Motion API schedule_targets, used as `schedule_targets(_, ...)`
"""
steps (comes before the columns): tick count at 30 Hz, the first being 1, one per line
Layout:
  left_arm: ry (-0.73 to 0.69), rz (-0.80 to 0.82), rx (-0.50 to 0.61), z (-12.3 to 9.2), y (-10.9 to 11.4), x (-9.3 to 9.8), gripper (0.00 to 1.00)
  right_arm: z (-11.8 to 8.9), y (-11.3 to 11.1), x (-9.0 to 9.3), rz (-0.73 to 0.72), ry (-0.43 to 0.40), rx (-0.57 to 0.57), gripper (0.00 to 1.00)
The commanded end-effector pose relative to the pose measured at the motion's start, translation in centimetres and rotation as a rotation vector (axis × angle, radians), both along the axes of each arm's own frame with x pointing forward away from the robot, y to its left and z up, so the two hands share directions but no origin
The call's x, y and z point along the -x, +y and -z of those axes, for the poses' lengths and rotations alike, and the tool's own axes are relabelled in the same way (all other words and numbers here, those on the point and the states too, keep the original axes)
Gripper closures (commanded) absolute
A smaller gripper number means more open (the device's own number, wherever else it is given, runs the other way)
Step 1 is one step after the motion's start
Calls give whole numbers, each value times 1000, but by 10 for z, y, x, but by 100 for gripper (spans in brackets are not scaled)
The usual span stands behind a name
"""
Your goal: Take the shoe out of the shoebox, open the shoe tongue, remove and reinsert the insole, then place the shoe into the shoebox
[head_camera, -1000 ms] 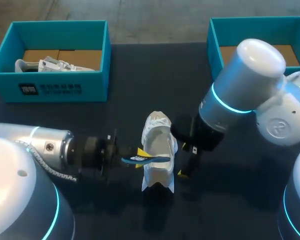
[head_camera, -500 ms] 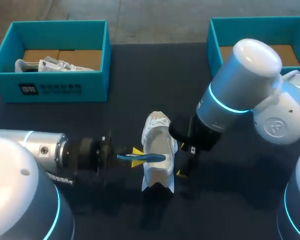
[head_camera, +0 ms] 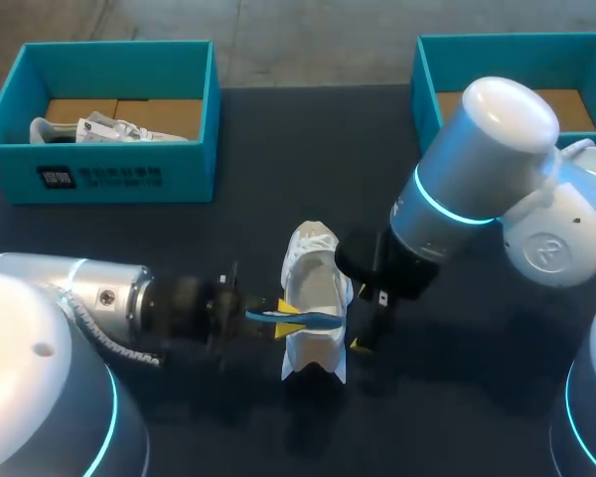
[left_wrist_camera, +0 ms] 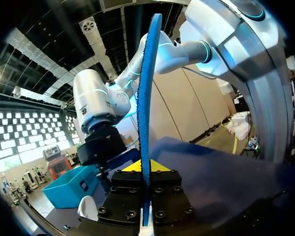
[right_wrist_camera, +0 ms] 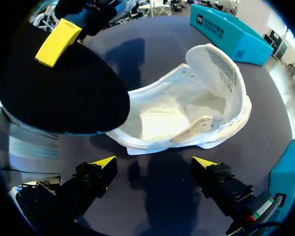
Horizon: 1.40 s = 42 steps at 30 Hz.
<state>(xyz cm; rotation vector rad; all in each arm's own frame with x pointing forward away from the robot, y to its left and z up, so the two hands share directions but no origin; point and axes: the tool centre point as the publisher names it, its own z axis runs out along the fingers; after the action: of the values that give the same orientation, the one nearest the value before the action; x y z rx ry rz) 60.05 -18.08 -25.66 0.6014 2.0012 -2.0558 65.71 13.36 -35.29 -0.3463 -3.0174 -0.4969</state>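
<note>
The dark table point(head_camera: 278, 139) is being shared by both arms in the head view. The R arm point(head_camera: 487, 169) is coming in from approx. 3 o'clock. The L arm point(head_camera: 89, 298) is coming in from approx. 8 o'clock.

Two teal boxes are sitting toward the far edge. The L shoebox point(head_camera: 109, 174) is sitting at approx. 10 o'clock from ctr, w/ a second shoe point(head_camera: 99, 129) being kept inside it. The R shoebox point(head_camera: 425, 89) is sitting at approx. 2 o'clock and is partly being hidden by the R arm.

The white shoe point(head_camera: 313, 273) is lying on the table near ctr, outside both boxes. Its length is being laid along the 12–6 line, w/ the opening facing up.

The blue insole point(head_camera: 323, 318) is being held out across the shoe's opening, along the 9–3 line. Contact btwn insole and shoe cannot be told.

The L gripper point(head_camera: 286, 318) is being kept clamped on the insole at the shoe's 9 o'clock side. In the L wrist view the insole is being pinched edge-on btwn both fingers.

The R gripper point(right_wrist_camera: 153, 162) is being held w/ fingers spread wide and nothing btwn them. It is hanging over bare table just beside the shoe, at approx. its 4 o'clock side.
</note>
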Motion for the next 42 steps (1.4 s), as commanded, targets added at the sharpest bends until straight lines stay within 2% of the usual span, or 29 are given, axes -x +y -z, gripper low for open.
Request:
schedule_targets(1, -7, 10, 1, 11, -16, -8, 100, 1, 1, 1, 2, -3, 3, 0)
schedule_targets(19, -9, -44, -24, 31, -22, -29, 100, 1, 1, 1, 2, -3, 3, 0)
schedule_targets(34, -48, -65, -21, 38, -23, -38, 100, 1, 1, 1, 2, -3, 3, 0)
schedule_targets(42, -39, -43, -16, 33, -23, -33, 100, 1, 1, 1, 2, -3, 3, 0)
